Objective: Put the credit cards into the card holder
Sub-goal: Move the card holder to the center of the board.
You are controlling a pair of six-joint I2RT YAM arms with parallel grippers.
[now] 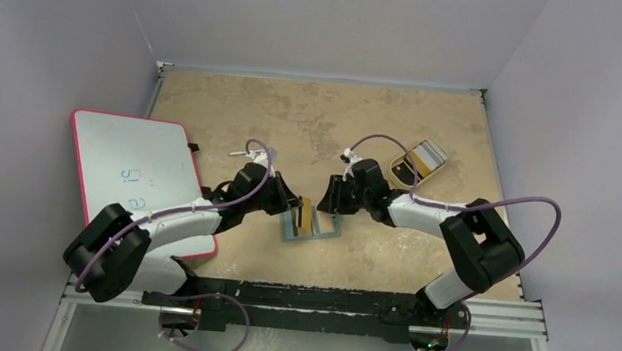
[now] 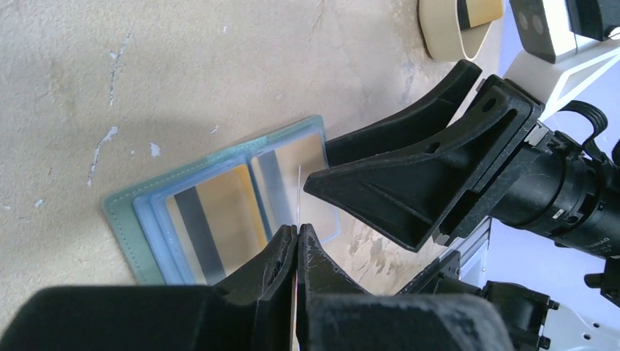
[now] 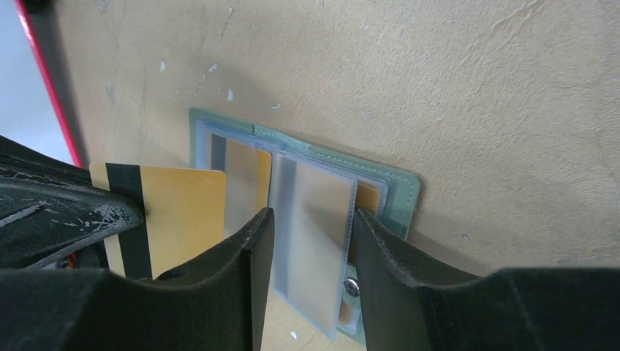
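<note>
The card holder (image 1: 326, 229) lies open on the table, grey-green with pale blue and clear pockets (image 3: 398, 191). One pocket holds a yellow-orange card with a black stripe (image 2: 219, 223). My left gripper (image 2: 298, 235) is shut on another yellow-orange credit card (image 3: 179, 212), held on edge over the holder's left half (image 1: 307, 215). My right gripper (image 3: 311, 238) is open over the holder's right half, a clear pocket leaf (image 3: 314, 212) lying between its fingers (image 3: 245, 263). More credit cards (image 1: 426, 157) lie in a tan tray.
The tan rounded tray (image 1: 400, 163) sits at the back right, beyond the right arm. A whiteboard with a red rim (image 1: 136, 170) lies on the left under the left arm. Walls enclose the table at the back and both sides.
</note>
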